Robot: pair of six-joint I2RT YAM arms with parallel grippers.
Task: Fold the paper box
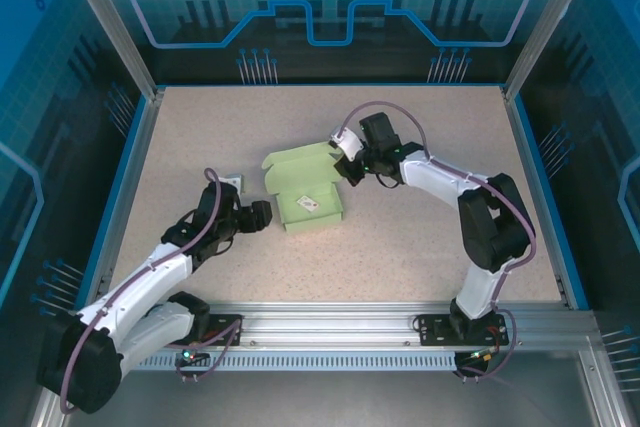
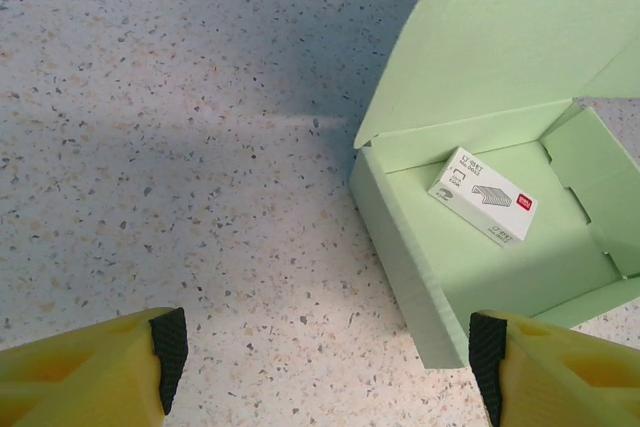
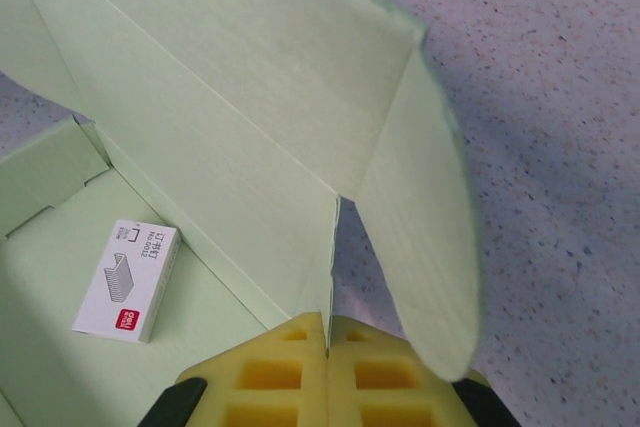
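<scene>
Paper box [image 1: 296, 172] half-built, lid raised, sitting on the table [image 1: 420, 257] between both grippers.
Left gripper [image 1: 262, 214] is just left of the box's tray with its fingers spread wide, touching nothing. A small white packet [image 2: 482, 196] lies flat inside the tray. Right gripper [image 3: 328, 345] is at the box's right rear, fingers pressed together on the lid's edge where the side flap folds off.

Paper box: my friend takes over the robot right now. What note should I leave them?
Left claw: open, beside the paper box.
Right claw: shut on the edge of the lid.
Box: in the middle of the table, walls up, lid open, small white packet inside.
Done: walls folded up.
Left: probably close the lid and tuck the flaps.
</scene>
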